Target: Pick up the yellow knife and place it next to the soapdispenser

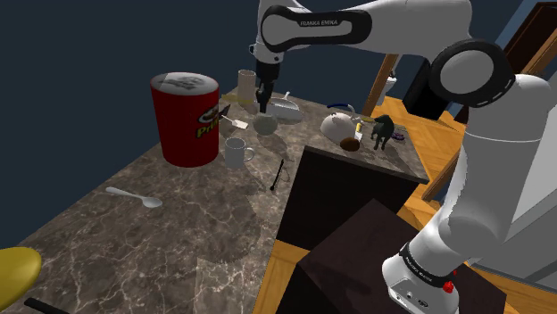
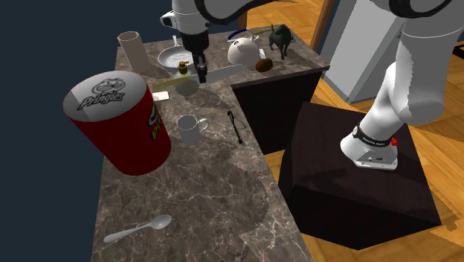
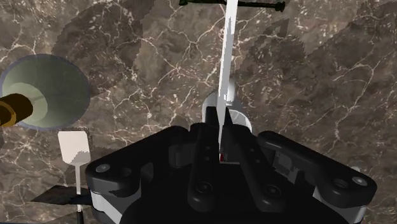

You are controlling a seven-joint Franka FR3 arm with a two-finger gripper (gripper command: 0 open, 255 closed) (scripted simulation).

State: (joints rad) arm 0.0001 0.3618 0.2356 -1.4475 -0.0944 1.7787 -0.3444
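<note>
Shoulder view: gripper (image 1: 263, 98) hangs over the far end of the marble tabletop (image 1: 178, 232), w/ the knife (image 1: 282, 95) a thin pale sliver poking out of it toward the view's right, clear of the surface. Dispenser (image 1: 265, 123) sits just under/in front of the gripper; red can (image 1: 186, 118) and white mug (image 1: 236, 152) are nearer the camera. Second exterior view: knife is a flat grey strip, roughly level, running from the gripper toward the view's right above the tabletop. Dispenser has a pale round body and gold top and is just beside the gripper on the view's left; can't tell if they touch. Wrist view: the fingers (image 3: 203, 149) are narrow and clamped on the knife, which sits edge-on btwn them w/ its handle hidden in the grip. The blade is long, white-grey and straight and sticks out ahead toward a black utensil (image 3: 229, 4). No yellow shows on it. Dispenser lies off to one side, near a white spatula (image 3: 73, 149).
</note>
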